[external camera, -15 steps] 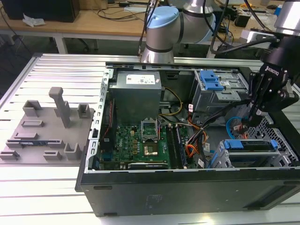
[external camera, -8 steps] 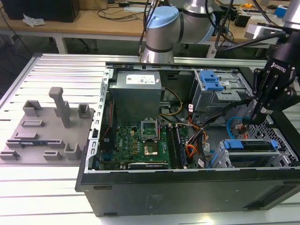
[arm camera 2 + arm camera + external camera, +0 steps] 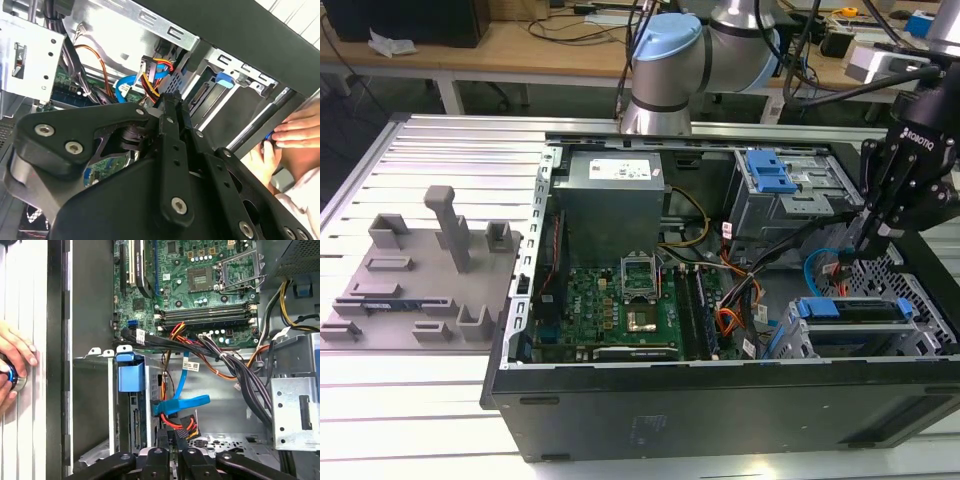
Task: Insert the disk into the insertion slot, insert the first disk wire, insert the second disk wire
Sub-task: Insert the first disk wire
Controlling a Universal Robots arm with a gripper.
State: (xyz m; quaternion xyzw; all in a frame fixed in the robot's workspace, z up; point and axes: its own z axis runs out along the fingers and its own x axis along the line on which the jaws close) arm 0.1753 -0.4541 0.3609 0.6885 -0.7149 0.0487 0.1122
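You have one disk (image 3: 850, 326) seated in the insertion slot (image 3: 920, 308) at the exterior view's lower right, and the fingers (image 3: 171, 112) look clenched on the one first disk wire (image 3: 175, 421), a light, floppy bundle best held by its rigid plug, with the one slick, limp second disk wire (image 3: 181, 405) just beside.

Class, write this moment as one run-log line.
disk: in insertion slot | gripper: at first disk wire plug | second disk wire: close by
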